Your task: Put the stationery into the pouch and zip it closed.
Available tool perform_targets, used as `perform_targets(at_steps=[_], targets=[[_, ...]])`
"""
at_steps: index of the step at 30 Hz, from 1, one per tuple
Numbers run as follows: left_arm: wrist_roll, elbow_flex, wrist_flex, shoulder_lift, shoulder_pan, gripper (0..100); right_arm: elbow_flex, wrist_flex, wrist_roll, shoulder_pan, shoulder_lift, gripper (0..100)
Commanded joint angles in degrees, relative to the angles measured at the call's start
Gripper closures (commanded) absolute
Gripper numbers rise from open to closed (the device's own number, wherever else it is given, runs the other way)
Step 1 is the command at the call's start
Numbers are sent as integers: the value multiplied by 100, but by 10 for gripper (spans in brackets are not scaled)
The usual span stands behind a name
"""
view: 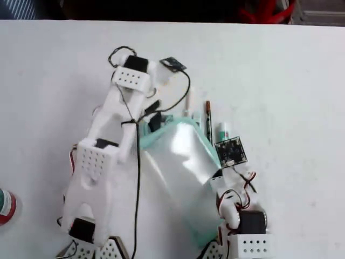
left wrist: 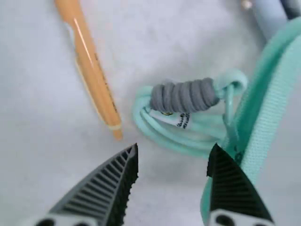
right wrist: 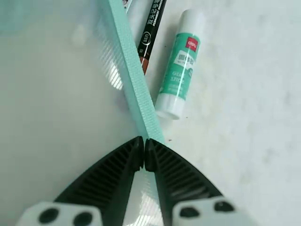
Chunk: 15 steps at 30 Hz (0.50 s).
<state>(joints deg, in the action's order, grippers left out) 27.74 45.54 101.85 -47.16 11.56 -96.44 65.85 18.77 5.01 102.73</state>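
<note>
The pouch [view: 178, 167] lies about the middle of the worktop [view: 291, 81], running slantwise back toward the edge where the two arms stand. It is clear-sided with a teal band around it, and the stationery is all outside it. A glue stick [view: 221, 129] lies on the bare worktop just beside the pouch's long side, on the right arm's side. A black marker [view: 207, 114] sits between the glue stick and the pouch.

The right gripper [right wrist: 143, 151] has its jaws brought together, tips meeting on the teal band [right wrist: 134, 89], so it seems to be pinching the pouch's edge. From its wrist, the glue stick [right wrist: 181, 66] and the marker [right wrist: 150, 28] lie close alongside that band.

The left gripper [left wrist: 171, 155] is at the pouch's far end with its jaws spread wide, holding nothing. Just ahead of its tips lies the zip pull [left wrist: 183, 96], a grey-wrapped loop of teal cord on the worktop. An orange pen [left wrist: 89, 66] rests near the cord without touching it.

A round red, white and green thing [view: 4, 206] sits at the worktop's left edge, well apart from everything.
</note>
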Motion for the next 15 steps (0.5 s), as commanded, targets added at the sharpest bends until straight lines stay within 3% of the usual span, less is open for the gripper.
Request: perform_targets(at_steps=[1, 8, 15], targets=[[396, -519, 70, 1059, 198, 744, -35, -119, 62, 40, 48, 977], [607, -1574, 62, 2044, 725, 744, -35, -119, 62, 40, 48, 977], [9, -1785, 62, 3240, 1815, 743, -35, -119, 62, 13, 48, 977]])
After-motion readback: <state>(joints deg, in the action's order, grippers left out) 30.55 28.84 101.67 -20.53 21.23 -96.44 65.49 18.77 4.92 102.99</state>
